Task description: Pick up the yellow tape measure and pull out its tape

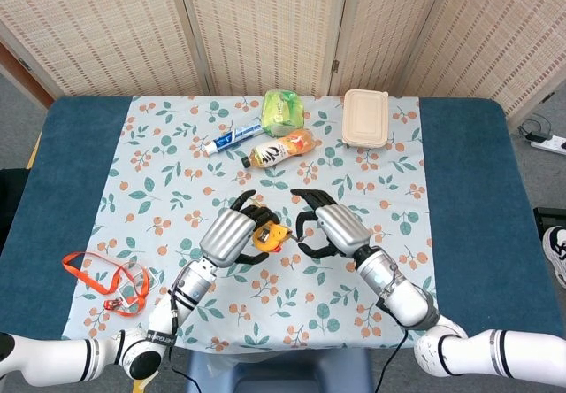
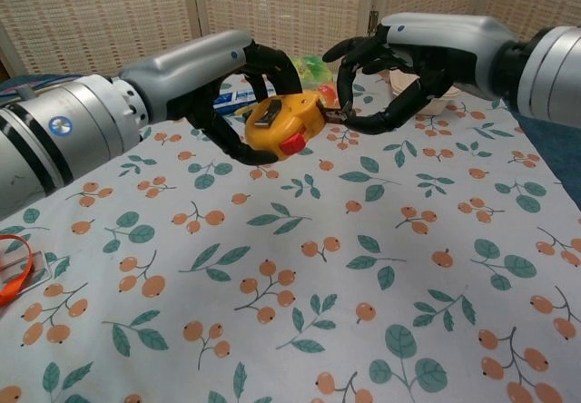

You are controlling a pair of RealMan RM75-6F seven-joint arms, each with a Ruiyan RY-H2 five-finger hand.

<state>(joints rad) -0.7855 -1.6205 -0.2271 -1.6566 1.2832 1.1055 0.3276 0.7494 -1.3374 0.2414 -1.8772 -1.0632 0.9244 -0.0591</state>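
Observation:
The yellow tape measure (image 2: 277,126) with its red button is held above the flowered cloth by my left hand (image 2: 238,81), whose fingers wrap around its body. In the head view the tape measure (image 1: 268,236) shows between my left hand (image 1: 227,236) and my right hand (image 1: 332,226). My right hand (image 2: 392,67) curls in from the right and pinches the small metal end tab of the tape (image 2: 336,113) just off the case's right side. Only a very short bit of tape shows between case and fingers.
An orange lanyard (image 1: 110,280) lies at the near left. At the far side lie a toothpaste tube (image 1: 232,136), an orange drink bottle (image 1: 279,150), a green bag (image 1: 283,110) and a beige lidded box (image 1: 365,117). Blue table (image 1: 80,163) borders the cloth.

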